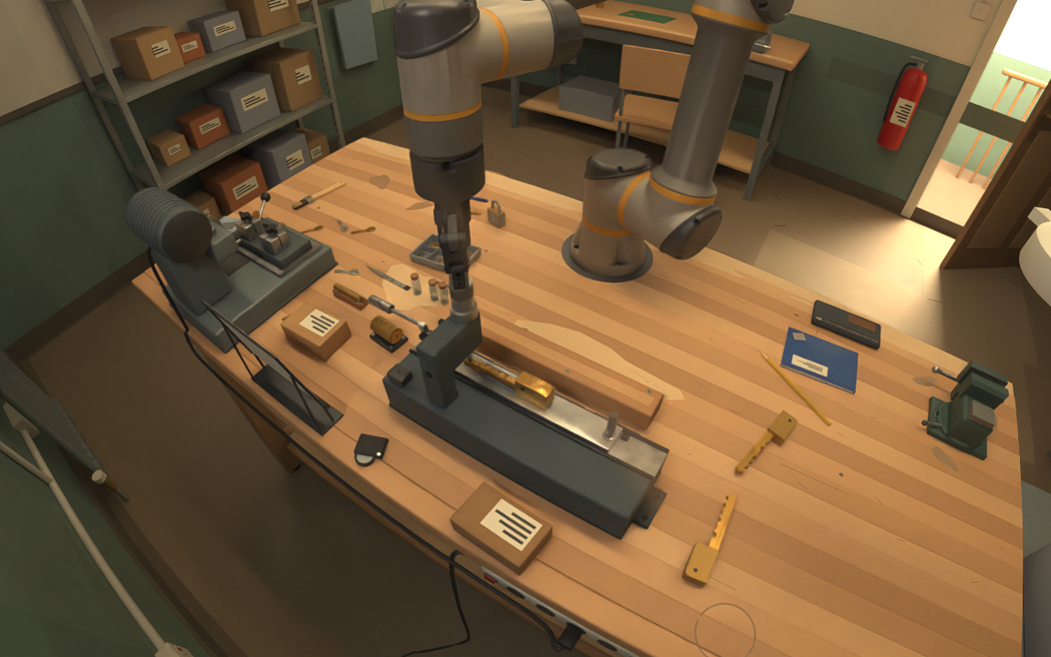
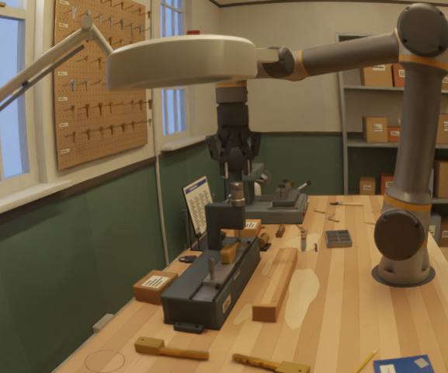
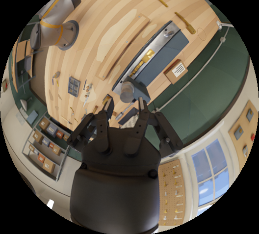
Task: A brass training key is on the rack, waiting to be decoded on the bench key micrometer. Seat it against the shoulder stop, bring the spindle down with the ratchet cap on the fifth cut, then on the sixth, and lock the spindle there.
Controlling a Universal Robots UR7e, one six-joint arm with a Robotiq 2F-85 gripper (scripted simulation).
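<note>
The dark grey bench key micrometer (image 1: pixel 513 425) lies along the front left of the bench, with the brass training key (image 1: pixel 513 382) lying on its steel bed, blade running under the frame. The grey ratchet cap (image 2: pixel 237 194) stands upright on top of the frame (image 1: pixel 448 355) at the micrometer's left end. My gripper (image 2: pixel 236 174) hangs open a short way above the cap, pointing straight down and holding nothing. A small pin (image 1: pixel 612 425) stands on the bed near the right end. The wrist camera shows the cap (image 3: pixel 127 92) just beyond my fingertips.
A long wooden block (image 1: pixel 578 372) lies right behind the micrometer, parallel to it. Two more brass keys (image 1: pixel 765 441) (image 1: pixel 709 541) lie to its right, a labelled box (image 1: pixel 502 527) in front, another box (image 1: pixel 316 331) and a key cutting machine (image 1: pixel 219 253) to the left. The arm's base (image 1: pixel 611 237) stands behind.
</note>
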